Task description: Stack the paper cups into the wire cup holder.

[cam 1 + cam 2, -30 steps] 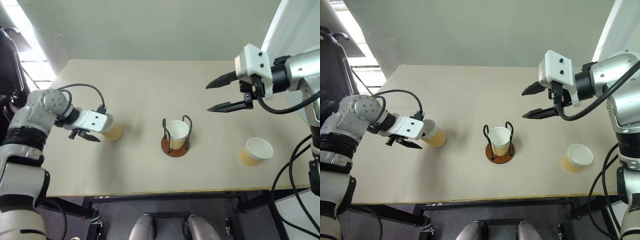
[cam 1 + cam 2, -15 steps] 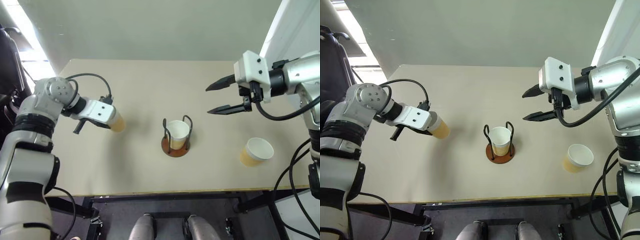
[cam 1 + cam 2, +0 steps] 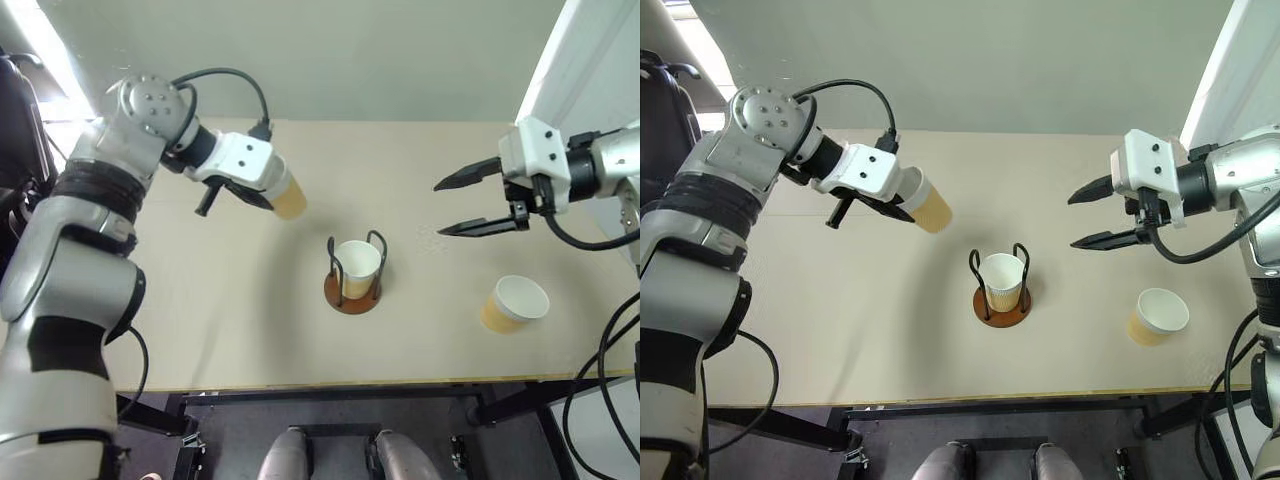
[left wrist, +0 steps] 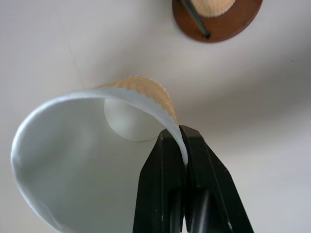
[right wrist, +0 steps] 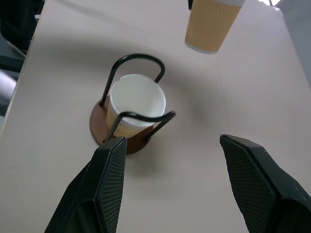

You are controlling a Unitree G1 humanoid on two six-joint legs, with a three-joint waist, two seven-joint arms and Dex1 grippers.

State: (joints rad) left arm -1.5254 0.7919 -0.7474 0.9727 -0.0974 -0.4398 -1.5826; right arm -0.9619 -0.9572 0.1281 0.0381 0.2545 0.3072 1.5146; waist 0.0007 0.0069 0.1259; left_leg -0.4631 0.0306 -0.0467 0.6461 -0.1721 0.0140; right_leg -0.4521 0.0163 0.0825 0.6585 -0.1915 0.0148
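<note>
The left gripper (image 4: 183,145) pinches a paper cup (image 3: 288,196) by its rim, toward the table's (image 3: 200,330) far edge; level it over the cup (image 3: 355,264) in the wire cup holder (image 3: 351,293) before lowering; the right gripper (image 3: 468,203) hangs wide, empty

Silver-grey jointed arms, white wrist housings, black cables, black-fingered tools.

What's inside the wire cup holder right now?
One paper cup stands upright inside the wire cup holder, mouth up, and looks empty. Its bottom covers the middle of the brown base, so whether it sits fully down can't be seen.
</note>
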